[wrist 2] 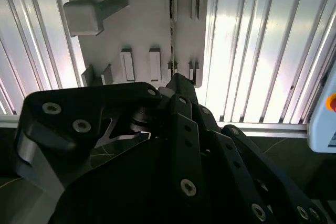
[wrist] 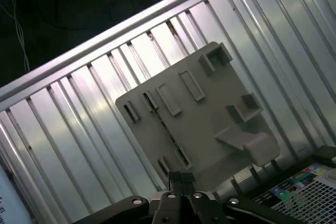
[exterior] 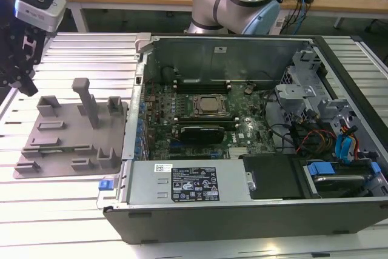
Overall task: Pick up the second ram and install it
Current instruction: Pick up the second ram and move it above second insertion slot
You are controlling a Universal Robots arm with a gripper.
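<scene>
The second ram stands on its long edge in a slot of the grey tray [exterior: 66,156]. It appears as a thin dark strip in both wrist views [wrist 2: 171,35] [wrist: 167,135] and as a faint line in the exterior view [exterior: 57,148]. My gripper [exterior: 25,86] hangs above the table at the exterior view's far left, just beyond the tray's far left corner and well above the ram. Its black fingertips [wrist: 181,178] lie pressed together with nothing between them. The gripper's body [wrist 2: 178,85] leaves the near end of the tray uncovered.
An open computer case [exterior: 242,210] lies to the exterior view's right of the tray, showing a motherboard with a silver processor [exterior: 209,105] and dark memory slots [exterior: 200,83]. An upright post [exterior: 88,98] rises from the tray. The table is ribbed metal [exterior: 60,222].
</scene>
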